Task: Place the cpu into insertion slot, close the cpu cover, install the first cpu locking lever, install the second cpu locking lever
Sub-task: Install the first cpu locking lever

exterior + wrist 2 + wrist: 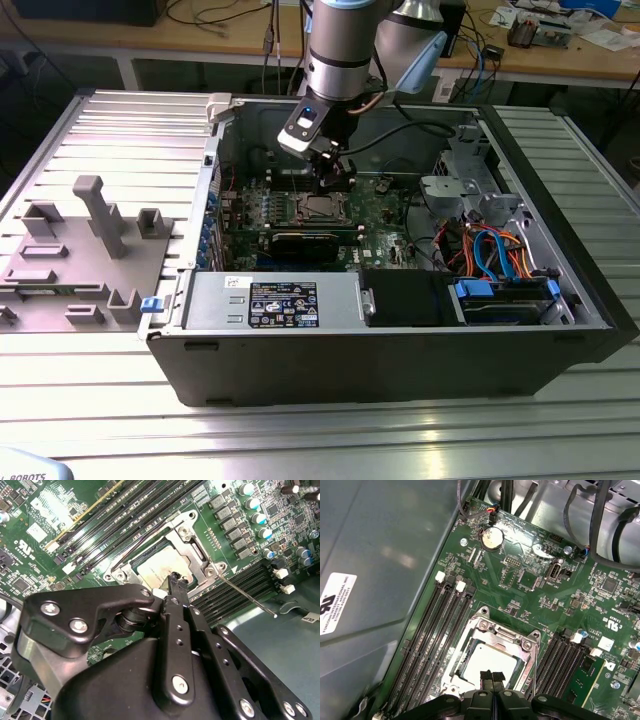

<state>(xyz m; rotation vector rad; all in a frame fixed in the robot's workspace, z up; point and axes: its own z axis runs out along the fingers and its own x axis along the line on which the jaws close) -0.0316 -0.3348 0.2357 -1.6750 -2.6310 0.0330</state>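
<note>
Silver-grey cpu [480, 657] sits in the insertion slot [320, 207] on the green motherboard [545, 600], inside the open case [400, 370]. The cpu cover [506, 634] looks folded down around it, its window framing the metal top. Can't tell if it lies fully flat.

One locking lever [247, 596] is a thin rod angling out from the socket corner, clearly not latched. Can't pick out the other lever with any confidence.

Gripper [491, 676]: fingers pressed together, pinching nothing. In both wrist views the tips are right over the cpu's top, near one edge of the window. Touching or just above, can't tell.

Risks as I read them:
- Closed tips make a narrow, hard point. Pushing on the cpu off-centre could rock it in the slot and bend contacts underneath. Cause: load at the edge, not the middle.
- If the cover isn't fully down, forcing a lever over it could jam the frame or skew the chip. Cause: cover tab not caught under the lever.
- The free lever is springy wire. Tips sliding off it would let it snap back, and the fingers could hit the memory slots [427, 645] or small parts beside the socket. Cause: smooth round rod against flat pads, contact near the rod's end.
- Wrong lever order could leave one side of the frame unclamped.
- Tight space: the wrist body hangs low over the board, so any sideways sweep risks clipping the capacitors near the socket.
</note>
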